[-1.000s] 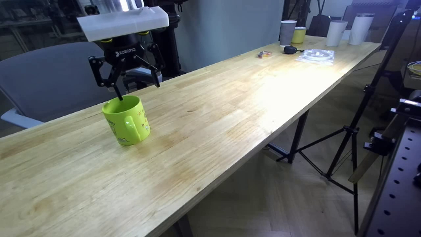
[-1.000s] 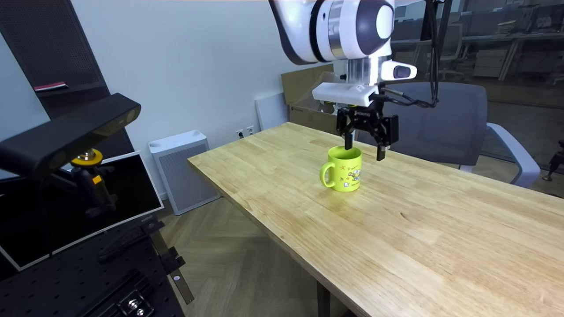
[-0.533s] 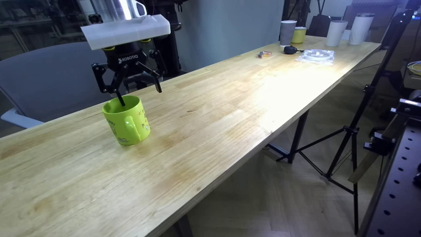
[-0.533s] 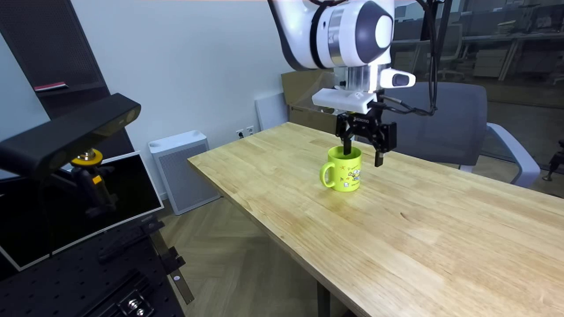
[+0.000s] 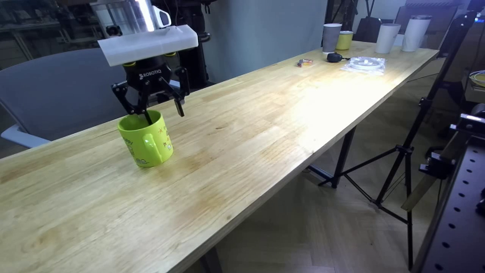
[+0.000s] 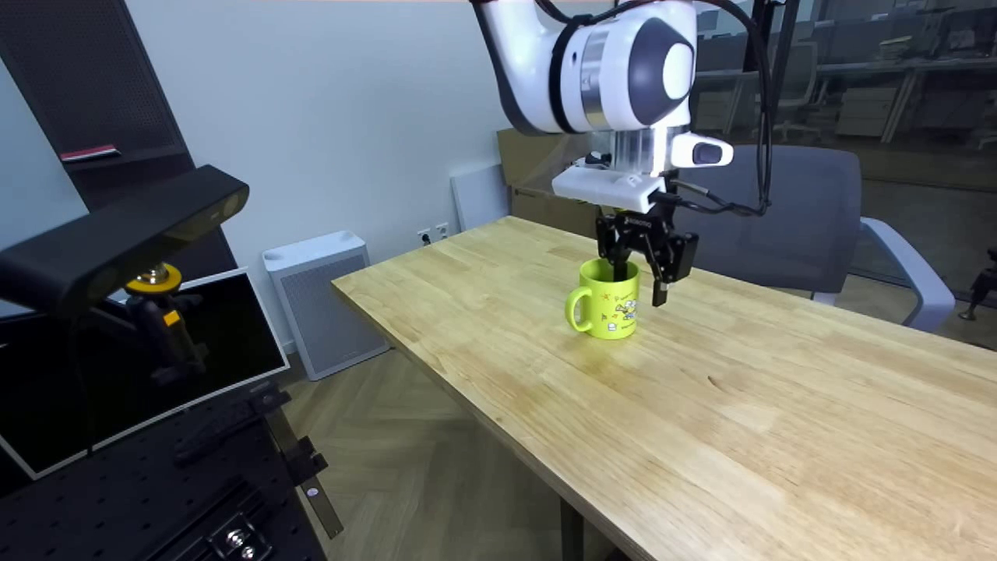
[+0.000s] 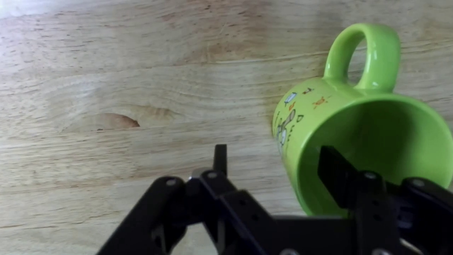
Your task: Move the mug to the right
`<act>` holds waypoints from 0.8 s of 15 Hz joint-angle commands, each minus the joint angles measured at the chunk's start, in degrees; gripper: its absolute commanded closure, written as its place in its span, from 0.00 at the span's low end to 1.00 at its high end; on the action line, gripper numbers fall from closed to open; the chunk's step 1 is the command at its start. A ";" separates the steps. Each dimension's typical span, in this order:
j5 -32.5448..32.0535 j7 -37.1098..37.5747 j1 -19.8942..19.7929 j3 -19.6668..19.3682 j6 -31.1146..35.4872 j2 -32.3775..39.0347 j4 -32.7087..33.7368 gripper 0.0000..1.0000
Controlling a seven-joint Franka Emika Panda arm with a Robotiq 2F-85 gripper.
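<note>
Mug (image 5: 138, 142) stands upright, its wall between spread fingers (image 5: 179, 107)

In an exterior view the mug sits on the table (image 5: 246, 151), handle (image 5: 152, 148) facing the camera. It looks like glazed pottery: probably stiff, with some weight for its size, slick outside and apt to chip if the rim is knocked. The wall nearest the outer finger seems the place to take hold, with a firm but measured squeeze. The gripper (image 5: 166, 118) points down, one finger reaching into the mouth and its partner outside, over the table

In an exterior view the arm (image 6: 615, 78) comes down from above and carries the gripper close over the mug. A gap shows between the outer finger and the side of the mug; the handle points away from that finger, so it should not get in the way of the pinch

In the wrist view the fingers are wide apart, nothing clamped between them. The inner one lies near the inside of the wall; whether it touches, I cannot tell. Pinched so far to one side, the mug may tilt if lifted, so a deep grip would help. Its bottom is in shadow, which leaves the contents, and the full weight, uncertain
</note>
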 commanded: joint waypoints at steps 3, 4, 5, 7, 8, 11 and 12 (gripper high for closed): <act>0.65 1.11 1.00 -1.17 -0.52 0.79 1.70 0.75; 0.61 1.20 1.05 -1.26 -0.70 0.80 1.82 0.81; 0.57 1.28 1.13 -1.30 -0.89 0.77 1.96 0.87; 0.59 1.39 1.29 -1.31 -1.54 0.59 2.42 0.99; 0.53 1.51 1.39 -1.40 -1.61 0.46 2.54 1.00; 0.48 1.67 1.44 -1.63 -1.74 -0.03 2.74 0.98; 0.37 1.72 1.52 -1.80 -1.81 -0.26 2.67 0.98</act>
